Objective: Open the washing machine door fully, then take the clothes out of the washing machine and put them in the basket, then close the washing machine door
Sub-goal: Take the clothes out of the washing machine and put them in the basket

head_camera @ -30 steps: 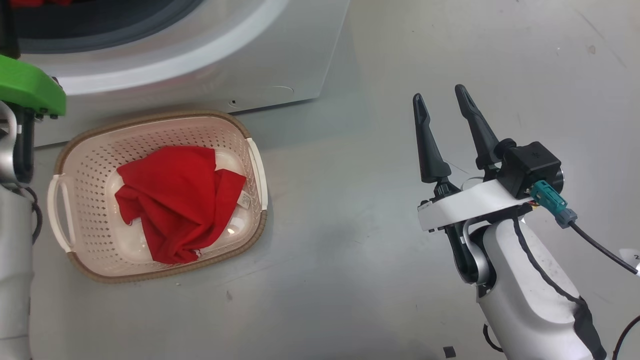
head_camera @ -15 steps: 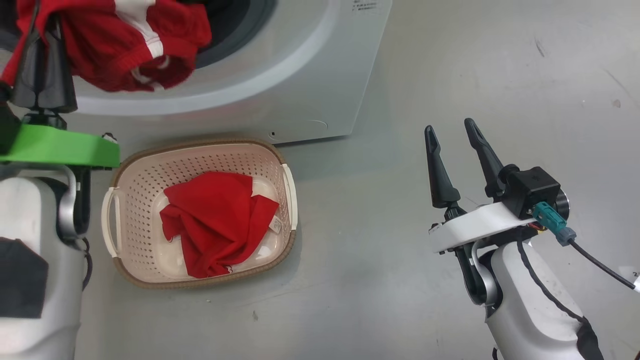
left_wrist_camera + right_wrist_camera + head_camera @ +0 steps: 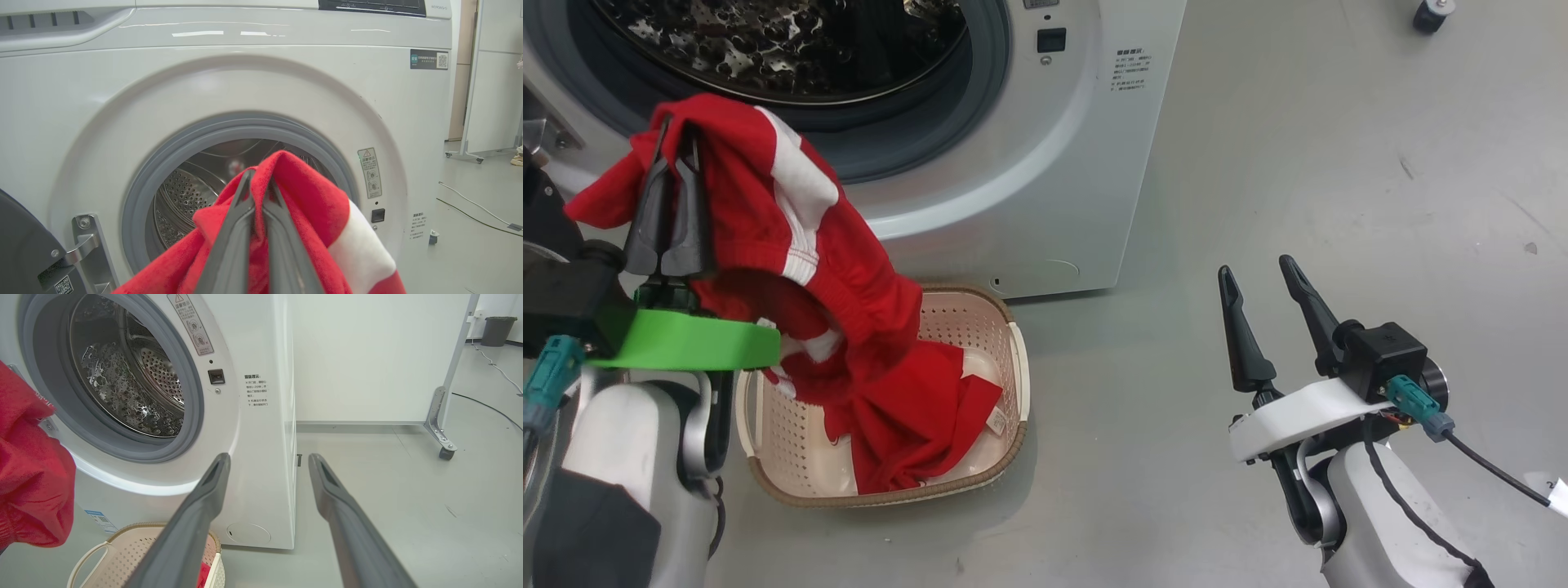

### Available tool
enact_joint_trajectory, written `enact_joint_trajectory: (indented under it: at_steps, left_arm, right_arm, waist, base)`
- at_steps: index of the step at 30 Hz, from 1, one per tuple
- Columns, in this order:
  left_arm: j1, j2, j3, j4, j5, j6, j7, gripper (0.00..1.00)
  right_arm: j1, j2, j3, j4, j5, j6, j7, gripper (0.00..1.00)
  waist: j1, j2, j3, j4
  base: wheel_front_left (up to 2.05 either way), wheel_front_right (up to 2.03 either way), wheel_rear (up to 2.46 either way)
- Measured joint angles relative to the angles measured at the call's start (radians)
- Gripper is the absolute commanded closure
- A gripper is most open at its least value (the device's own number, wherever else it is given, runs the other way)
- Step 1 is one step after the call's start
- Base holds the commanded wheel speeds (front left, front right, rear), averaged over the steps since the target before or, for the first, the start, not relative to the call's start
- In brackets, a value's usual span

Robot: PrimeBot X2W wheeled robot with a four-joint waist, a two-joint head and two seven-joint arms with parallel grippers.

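Clothes [image 3: 849, 294] now over basket [image 3: 968, 322]; label [image 3: 995, 420] unreadable

Looks like a robotics lab or test bay to me, not anybody's laundry room. The washer [image 3: 1045, 163] just stands free on a bare grey floor [image 3: 1339, 204]. In the right wrist view there's a plain white partition [image 3: 367, 355] at 1 o'clock on a metal leg with a caster [image 3: 446, 451], plus a dark bin [image 3: 496, 330] way off at 2 o'clock. In the left wrist view a loose cable [image 3: 474, 203] runs over the floor at 4 o'clock, looks taped down, with another wheeled panel [image 3: 486, 81] at 2 o'clock.
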Motion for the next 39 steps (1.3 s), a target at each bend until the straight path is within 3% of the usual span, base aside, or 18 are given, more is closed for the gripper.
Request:
enact_joint_trajectory:
  at_steps: [19,39]
  left_arm:
    - [0.225,-0.040,-0.042,-0.008,0.009,0.040,0.055,1.00]
    - [0.156,-0.012,-0.051,0.171,0.037,0.045,0.117,1.00]
  right_arm:
    - [0.012,0.001,-0.014,-0.039,-0.021,0.005,0.000,0.00]
    - [-0.058,0.001,0.000,-0.130,-0.032,0.003,0.000,0.00]
  waist:
    - [0.0000,0.0000,0.021,-0.024]
    - [0.0000,0.0000,0.219,-0.093]
  base:
    - [0.00,0.00,0.00]
    - [0.00,0.00,0.00]
